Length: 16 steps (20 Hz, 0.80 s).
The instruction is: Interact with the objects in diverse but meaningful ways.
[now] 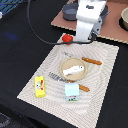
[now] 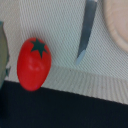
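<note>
A pale woven placemat point(image 1: 100, 60) lies on a black tabletop. The gripper point(image 1: 84, 37) hangs over the mat's far edge; its jaws are hidden, so their opening cannot be told. The red pepper-like vegetable point(image 1: 66, 37) sits at its 9 o'clock. The tan plate point(image 1: 64, 67) carries 1 white elongated piece point(image 1: 73, 69) toward 6 o'clock, with the white carton point(image 1: 71, 91) beyond and the yellow box point(image 1: 39, 86) at 7 o'clock.

One red vegetable point(image 1: 66, 37), one yellow box point(image 1: 39, 86), one white carton point(image 1: 71, 92), one plate point(image 1: 64, 65), two wooden-handled utensils point(image 1: 92, 61).
</note>
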### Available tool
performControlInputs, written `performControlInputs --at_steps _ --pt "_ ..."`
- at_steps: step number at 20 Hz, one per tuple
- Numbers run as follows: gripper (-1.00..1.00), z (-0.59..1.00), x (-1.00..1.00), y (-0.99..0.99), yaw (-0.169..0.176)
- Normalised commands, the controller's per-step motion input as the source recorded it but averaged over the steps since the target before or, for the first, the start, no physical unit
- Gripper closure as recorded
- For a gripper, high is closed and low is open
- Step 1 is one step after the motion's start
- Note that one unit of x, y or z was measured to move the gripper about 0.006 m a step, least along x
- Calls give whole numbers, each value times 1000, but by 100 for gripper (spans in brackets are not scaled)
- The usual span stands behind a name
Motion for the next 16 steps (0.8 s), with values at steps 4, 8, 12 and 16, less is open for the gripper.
performControlInputs --at_steps 4,8,12,16 --pt "-100 -200 -909 502 -5" --pt "-100 -250 -622 387 -102" --pt "-100 -299 -588 291 -132" --pt "-100 -344 -636 214 -113"
